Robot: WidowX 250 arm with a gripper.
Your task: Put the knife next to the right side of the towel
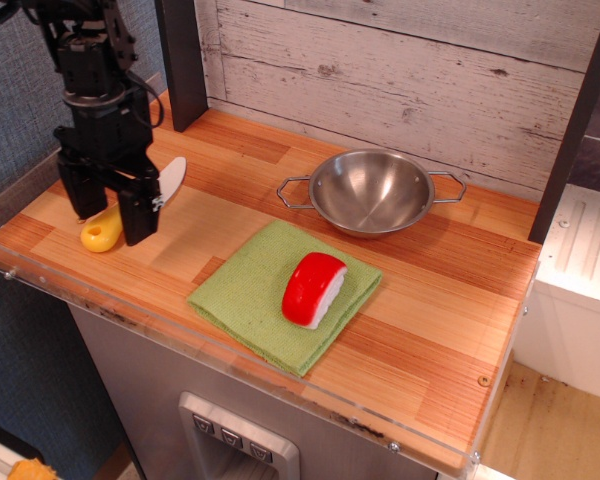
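The pincer (108,212) stood with its fingers apart, straddling the knife (130,205) on the table (210,215), well to the left of the towel (245,295). That looked like the grasping step, not yet finished. On the towel lay a toy sushi piece (313,288). Next, the fingers would need to close on the handle, then carry the knife across to bare wood just right of the towel.
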